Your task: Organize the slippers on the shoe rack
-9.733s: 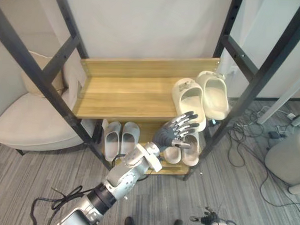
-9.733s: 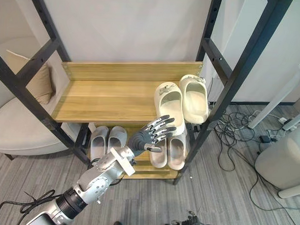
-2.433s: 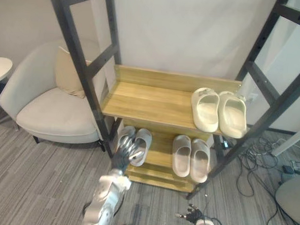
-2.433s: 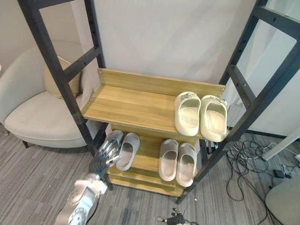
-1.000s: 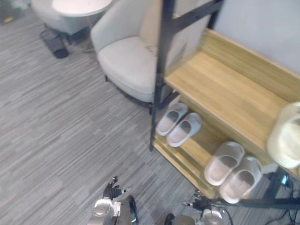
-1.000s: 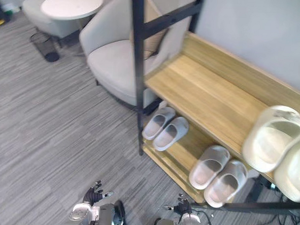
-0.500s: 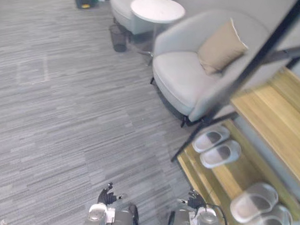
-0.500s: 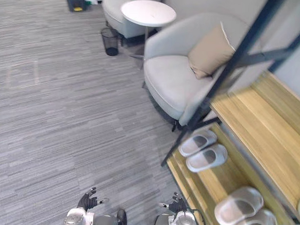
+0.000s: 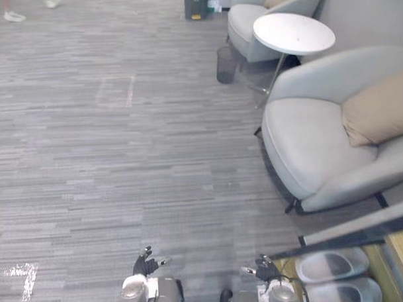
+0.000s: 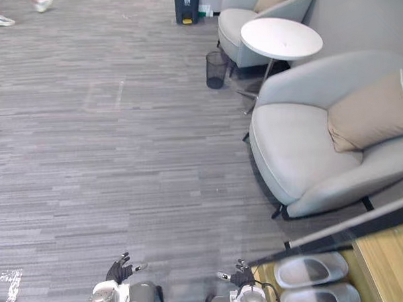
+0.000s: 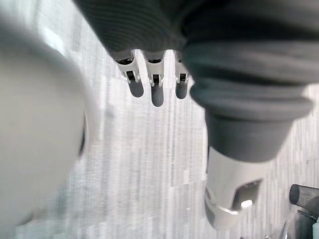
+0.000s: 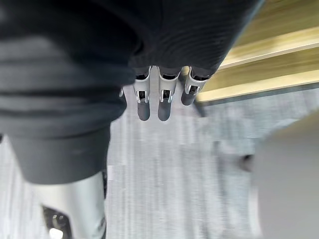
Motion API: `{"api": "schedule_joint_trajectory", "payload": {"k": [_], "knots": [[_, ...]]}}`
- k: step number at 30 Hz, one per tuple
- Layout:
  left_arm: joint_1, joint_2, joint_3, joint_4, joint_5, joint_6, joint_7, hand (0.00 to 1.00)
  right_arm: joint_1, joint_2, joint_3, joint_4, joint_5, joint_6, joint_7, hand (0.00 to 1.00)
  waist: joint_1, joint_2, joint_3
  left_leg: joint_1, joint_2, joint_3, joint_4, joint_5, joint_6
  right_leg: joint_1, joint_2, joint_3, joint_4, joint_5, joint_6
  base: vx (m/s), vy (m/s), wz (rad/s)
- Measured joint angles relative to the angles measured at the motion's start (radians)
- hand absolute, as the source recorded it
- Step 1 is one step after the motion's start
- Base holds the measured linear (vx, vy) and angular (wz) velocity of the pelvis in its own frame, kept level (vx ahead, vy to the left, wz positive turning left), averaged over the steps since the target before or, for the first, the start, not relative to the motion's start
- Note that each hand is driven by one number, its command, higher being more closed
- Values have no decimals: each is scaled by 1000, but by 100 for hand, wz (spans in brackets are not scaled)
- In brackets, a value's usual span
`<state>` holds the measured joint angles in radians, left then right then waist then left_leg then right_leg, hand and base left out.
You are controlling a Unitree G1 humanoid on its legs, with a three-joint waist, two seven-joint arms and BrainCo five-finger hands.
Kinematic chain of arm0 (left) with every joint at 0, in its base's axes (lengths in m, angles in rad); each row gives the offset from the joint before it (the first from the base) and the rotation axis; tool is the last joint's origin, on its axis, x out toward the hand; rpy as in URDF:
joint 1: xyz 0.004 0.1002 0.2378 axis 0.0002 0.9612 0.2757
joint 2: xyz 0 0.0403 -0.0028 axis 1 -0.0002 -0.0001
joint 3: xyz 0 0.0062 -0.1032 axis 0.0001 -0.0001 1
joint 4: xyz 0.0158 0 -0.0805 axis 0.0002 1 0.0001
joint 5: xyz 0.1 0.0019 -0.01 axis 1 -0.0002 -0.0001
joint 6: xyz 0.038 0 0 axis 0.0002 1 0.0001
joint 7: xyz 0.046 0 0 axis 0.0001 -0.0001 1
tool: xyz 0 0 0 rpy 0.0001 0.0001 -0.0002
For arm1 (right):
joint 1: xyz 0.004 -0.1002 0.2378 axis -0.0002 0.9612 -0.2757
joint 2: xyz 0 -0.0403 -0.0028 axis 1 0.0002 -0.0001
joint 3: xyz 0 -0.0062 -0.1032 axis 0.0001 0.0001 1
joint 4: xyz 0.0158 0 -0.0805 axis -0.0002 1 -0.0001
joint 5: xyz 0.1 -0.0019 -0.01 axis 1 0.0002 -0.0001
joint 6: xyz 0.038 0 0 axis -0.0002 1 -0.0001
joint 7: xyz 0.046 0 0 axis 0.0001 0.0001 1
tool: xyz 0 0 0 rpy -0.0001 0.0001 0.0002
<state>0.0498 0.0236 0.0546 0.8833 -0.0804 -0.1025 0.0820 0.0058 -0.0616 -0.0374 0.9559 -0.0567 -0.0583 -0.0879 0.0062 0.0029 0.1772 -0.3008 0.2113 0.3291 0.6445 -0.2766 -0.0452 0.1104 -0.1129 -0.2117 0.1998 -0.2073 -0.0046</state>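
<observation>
A pair of pale grey slippers (image 10: 310, 269) (image 10: 319, 299) lies side by side on the shoe rack's low wooden shelf (image 10: 383, 257) at the lower right, behind a black frame bar (image 10: 344, 225). My left hand (image 10: 120, 269) hangs low at the bottom edge, open and empty, with straight fingers (image 11: 157, 92) over the grey floor. My right hand (image 10: 240, 275) hangs low too, just left of the slippers and apart from them. It is open, its fingers (image 12: 162, 102) relaxed, and holds nothing. In the right wrist view the shelf's wooden edge (image 12: 259, 69) lies past them.
A grey armchair (image 10: 301, 151) with a tan cushion (image 10: 368, 114) stands beside the rack. Behind it are a round white table (image 10: 281, 38), a small dark bin (image 10: 216, 69) and a second chair (image 10: 249, 13). A person's shoes (image 10: 41, 4) show far off at the top left.
The camera has swung left, away from the rack, so most of the upper shelf and the other slippers have left the view. My left hand, raised by the shelves earlier, now hangs low.
</observation>
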Motion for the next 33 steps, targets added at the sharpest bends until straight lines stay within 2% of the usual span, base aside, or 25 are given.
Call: {"api": "schedule_joint_trajectory", "payload": {"k": [1, 2, 3, 4, 5, 6, 7, 9, 10, 11, 13, 14, 16, 17, 18, 19, 20, 21, 23, 24, 25, 26, 29, 31, 33], "knots": [[-7, 0, -5, 9, 1, 0, 0, 0, 6, -2, -1, 1, 0, 4, -1, 0, 0, 10, 0, -18, -12, 24, -161, 102, 15, 27, -13, -25, -11, -24, 39, 352, 274, 70], [-18, 6, -5, 21, 1, 0, -1, 0, 3, -6, -4, 14, 1, 12, -4, 0, 4, 13, 6, -21, -32, 31, -235, 187, 32, 67, -24, -41, -25, -58, 93, 359, 278, 82], [-30, 13, -4, 24, 4, 0, 2, 0, 1, 0, 1, 18, 1, 17, -3, 0, 3, -4, 6, -22, -56, 42, -246, 191, 40, 74, -44, -55, -37, -57, 97, 354, 254, 81], [-39, 39, 0, 24, 10, -1, 3, 0, -12, 14, 2, 25, 1, 19, -3, 0, 13, -20, 8, -25, -94, 43, -278, 189, 50, 69, -62, -61, -60, -23, 94, 342, 233, 53], [-38, 49, 6, 27, 14, 1, 3, 0, -30, 20, 2, 26, 0, 19, -2, 0, 27, -21, 8, -29, -104, 42, -284, 180, 63, 65, -67, -57, -68, 9, 102, 414, 292, 39], [-31, 63, 16, 56, 20, 6, 4, 0, -47, 22, 2, 30, -2, 19, 1, 0, 36, -22, 9, -14, -120, 43, -279, 158, 82, 69, -81, -49, -39, 36, 130, 349, 256, 22], [-23, 63, 25, 65, 20, 9, 4, 0, -49, 21, 2, 31, -2, 19, 1, 0, 41, -21, 9, 2, -134, 42, -280, 144, 85, 71, -91, -47, -3, 45, 144, 364, 269, 47], [-4, 60, 42, 71, 20, 12, 8, 0, -37, 19, 0, 44, -3, 20, 1, 0, 35, -25, 9, 90, -182, -3, -308, 99, 90, 22, -138, -21, 267, 88, 180, 360, 264, 69], [5, 63, 33, 73, 20, 14, 7, 0, -20, 19, 0, 43, -3, 19, 2, 0, 29, -28, 9, 158, -206, -49, -349, 81, 92, -64, -163, 29, 518, 148, 168, 442, 204, 89], [9, 65, 24, 83, 21, 22, 8, 0, -4, 24, 2, 37, -2, 19, 8, 0, 17, -30, 7, 208, -227, -84, -376, 69, 104, -158, -157, 71, 715, 95, 136, 380, 108, 91], [14, 72, 24, 88, 21, 24, 13, 0, -9, 20, 8, 34, -3, 15, 9, 0, 5, -38, 2, 277, -236, -111, -420, 69, 104, -258, -128, 85, 824, 28, 99, 370, 60, 64], [17, 73, 25, 91, 21, 24, 16, 0, -7, 17, 8, 34, -3, 8, 8, 0, 0, -39, 2, 332, -236, -137, -456, 63, 112, -322, -94, 78, 804, -18, 58, 433, 15, 65], [13, 65, 25, 92, 21, 24, 19, 0, -7, 8, 7, 19, -3, 4, 9, 0, -14, -34, 4, 388, -223, -181, -503, 54, 105, -407, -31, 66, 659, -53, 43, 478, -42, 66], [5, 59, 25, 92, 21, 24, 20, 0, -8, 7, 0, 12, 2, -4, 9, 0, -22, -28, 8, 411, -208, -209, -522, 43, 94, -443, 15, 62, 488, -42, 44, 423, -99, 69], [-4, 59, 26, 93, 21, 24, 20, 0, -8, 8, 0, 6, 14, -7, 10, 0, -25, -28, 8, 427, -199, -234, -538, 33, 75, -459, 46, 74, 303, 2, 54, 437, -139, 70], [-8, 59, 26, 94, 22, 24, 20, 0, -8, 9, -2, 5, 17, -8, 10, 0, -29, -30, 8, 440, -198, -250, -542, 25, 66, -459, 56, 87, 206, 39, 56, 566, -214, 78], [-12, 55, 26, 94, 23, 23, 19, 0, -7, 11, -14, 6, 18, -9, 11, 0, -40, -39, 3, 465, -204, -279, -551, -4, 47, -458, 67, 128, 77, 135, 44, 657, -270, 85], [-12, 37, 42, 105, 39, 22, 18, 0, -7, 11, -34, 6, 19, -10, 11, 0, -51, -32, 1, 500, -186, -308, -549, -28, 29, -440, 81, 140, 102, 211, 11, 594, -246, 75], [-17, 0, 71, 105, 41, 21, 15, 0, -16, 12, -54, 5, 16, -7, 10, 0, -42, 14, 4, 501, -146, -303, -483, -30, 20, -427, 100, 103, 164, 139, -18, 568, -203, 41], [-17, -6, 80, 103, 41, 21, 15, 0, -16, 12, -57, 4, 15, -6, 10, 0, -42, 15, 5, 488, -141, -300, -441, -30, 20, -420, 99, 96, 171, 127, -28, 618, -199, 43], [-17, -25, 109, 102, 41, 23, 15, 0, -12, 9, -58, 0, 16, 0, 9, 0, -45, 21, 9, 413, -124, -283, -224, -26, 13, -374, 99, 73, 172, 81, -34, 596, -186, 42], [-14, -45, 143, 86, 41, 23, 15, 0, -4, 4, -57, -5, 16, 4, 9, 0, -41, 31, 15, 325, -89, -268, 33, 33, -36, -304, 114, 57, 151, 49, -46, 580, -171, 37], [-6, -50, 166, 27, 41, 22, 15, 0, 5, 8, -22, -8, 17, 12, 6, 0, -9, 29, 28, 174, 52, -159, 420, 40, -47, -124, 137, 64, 86, -12, -61, 571, -81, -3], [-5, -53, 165, -4, 40, 21, 14, 0, 13, 21, -17, -35, 19, 18, 5, 0, 2, 14, 32, 95, 89, -109, 437, 36, -42, -35, 125, 69, 27, -37, -50, 453, 10, 5], [-6, -50, 165, -19, 40, 20, 14, 0, 11, 28, -10, -34, 20, 20, 6, 0, 6, 14, 32, 16, 80, -77, 334, 8, -26, 30, 99, 74, -14, -50, -32, 448, 116, -4]]}}
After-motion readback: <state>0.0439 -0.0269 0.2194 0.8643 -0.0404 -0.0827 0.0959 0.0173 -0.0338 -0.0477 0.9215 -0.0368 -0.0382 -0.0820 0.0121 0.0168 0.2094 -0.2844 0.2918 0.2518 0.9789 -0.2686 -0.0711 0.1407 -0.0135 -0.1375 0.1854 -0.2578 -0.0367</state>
